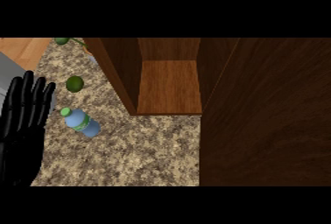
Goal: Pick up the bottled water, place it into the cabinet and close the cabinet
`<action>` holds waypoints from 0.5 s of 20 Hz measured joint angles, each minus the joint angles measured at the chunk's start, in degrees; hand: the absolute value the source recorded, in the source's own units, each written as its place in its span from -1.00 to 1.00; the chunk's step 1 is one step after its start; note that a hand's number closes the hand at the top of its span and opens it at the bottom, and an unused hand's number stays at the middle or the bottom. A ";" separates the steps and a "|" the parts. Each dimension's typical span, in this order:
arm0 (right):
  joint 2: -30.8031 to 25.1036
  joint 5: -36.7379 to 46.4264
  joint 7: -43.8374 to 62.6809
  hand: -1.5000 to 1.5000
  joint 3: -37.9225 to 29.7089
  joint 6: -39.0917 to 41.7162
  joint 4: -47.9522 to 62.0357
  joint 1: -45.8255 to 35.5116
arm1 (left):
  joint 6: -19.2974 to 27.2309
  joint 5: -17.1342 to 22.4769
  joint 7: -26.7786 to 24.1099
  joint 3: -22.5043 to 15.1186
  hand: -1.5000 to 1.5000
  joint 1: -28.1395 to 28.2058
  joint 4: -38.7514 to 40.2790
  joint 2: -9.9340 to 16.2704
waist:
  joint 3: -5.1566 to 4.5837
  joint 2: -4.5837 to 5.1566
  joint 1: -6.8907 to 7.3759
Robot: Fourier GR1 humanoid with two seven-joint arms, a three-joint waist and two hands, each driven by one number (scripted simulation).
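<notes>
At the left edge of the frame the black left hand (24, 127) rests with its fingers straight and spread, holding nothing; the right hand shows nowhere. Just to its right, left of centre, the clear blue plastic bottle with a green cap and green label band (82, 123) stands upright on the speckled granite counter (142, 153), cap up. A small green round fruit (75, 83) sits above it. The open brown wooden cabinet (169, 85) stands at upper centre, its dark door (268, 118) swung open and filling the right. The bottle looks light, smooth and apt to tip; wrapping the fingers around its mid-body near the label seems the safest hold.
</notes>
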 measured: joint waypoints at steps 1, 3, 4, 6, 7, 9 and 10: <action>0.28 0.56 0.54 -1.00 0.44 -0.28 -0.88 0.40 | 0.22 -0.09 -0.25 0.47 -1.00 -0.38 0.69 -0.09 | 0.15 0.19 0.14; -0.03 0.85 0.74 -1.00 0.61 0.22 -1.82 2.26 | 2.62 -2.45 -0.47 1.27 -1.00 -1.21 1.14 -0.72 | 0.34 0.45 0.26; -0.30 0.76 0.78 -1.00 0.81 0.78 -2.51 3.93 | 4.37 -4.03 0.33 1.68 -1.00 -1.63 0.47 -1.07 | 0.42 0.51 0.24; -0.91 0.68 2.18 -1.00 1.41 1.69 -4.09 6.43 | 7.74 -7.31 0.88 3.53 -1.00 -2.10 0.04 -1.27 | 0.53 0.58 0.23; -0.76 -0.94 3.06 -1.00 2.26 2.73 -4.47 7.25 | 10.22 -6.18 1.99 4.10 -1.00 -2.02 0.31 -2.01 | 0.56 0.62 0.27; -0.78 -4.14 4.77 -1.00 3.62 4.75 -6.41 9.96 | 14.16 -4.04 3.61 4.38 -1.00 -0.39 -0.30 -3.11 | 0.59 0.57 0.33; -0.85 -5.51 5.22 -1.00 4.24 5.73 -7.51 11.83 | 16.03 -3.66 5.12 4.33 -1.00 -0.27 -1.05 -3.49 | 0.60 0.55 0.25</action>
